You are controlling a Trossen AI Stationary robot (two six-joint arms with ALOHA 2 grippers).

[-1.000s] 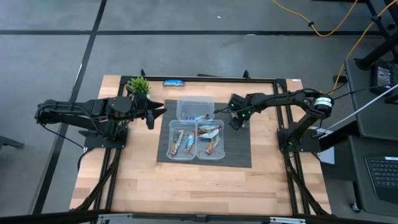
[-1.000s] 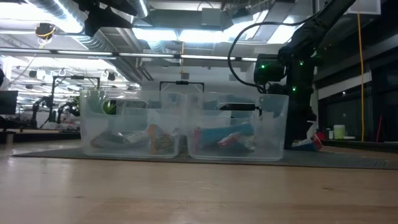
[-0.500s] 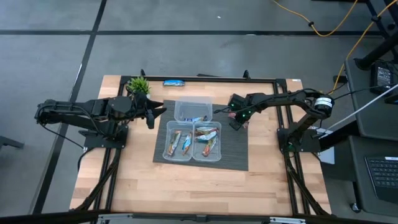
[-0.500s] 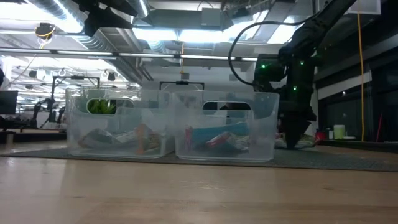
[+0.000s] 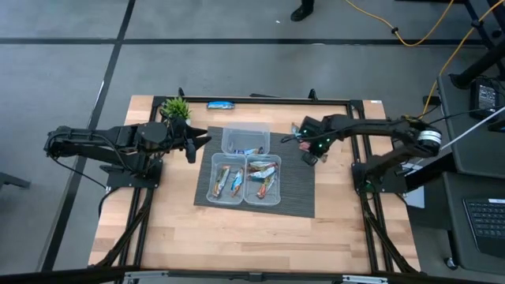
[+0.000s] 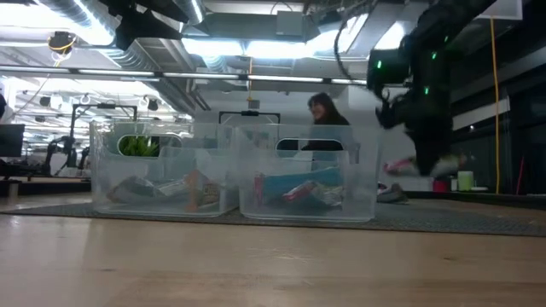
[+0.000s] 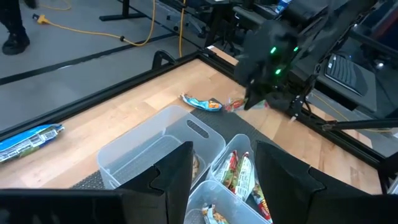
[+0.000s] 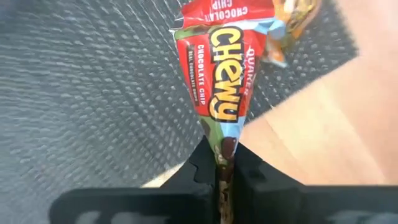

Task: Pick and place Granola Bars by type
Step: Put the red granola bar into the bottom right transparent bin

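My right gripper [image 8: 222,157] is shut on a red and teal granola bar [image 8: 217,74] above the right part of the grey mat [image 5: 296,193]. It also shows in the low view [image 6: 420,147], with the bar [image 6: 422,166] off the mat. A blue and orange bar [image 7: 202,104] lies flat beside the far tub. Three clear tubs stand on the mat: the far one [image 5: 246,139] and two near ones [image 5: 225,180] [image 5: 264,178] with bars inside. A blue bar [image 5: 221,104] lies at the far edge. My left gripper [image 7: 221,171] is open and empty left of the tubs. My right gripper pinches the red bar near its middle between its two fingers. The fingers come nearly straight down from above. The bar sticks out on both sides of the fingertips, lifted clear of the mat.
A small green plant [image 5: 175,108] stands at the far left, next to my left arm. A dark frame rail [image 5: 260,99] runs along the far edge. A person [image 6: 320,111] is in the room behind the table. Bare wood [image 5: 237,237] lies near the front edge.
The mat with the tubs has slid a little toward the table's left edge. My right gripper, which stood low at the mat by the bar, has since risen and gone a little toward the right edge, with the red bar lifted clear of the mat.
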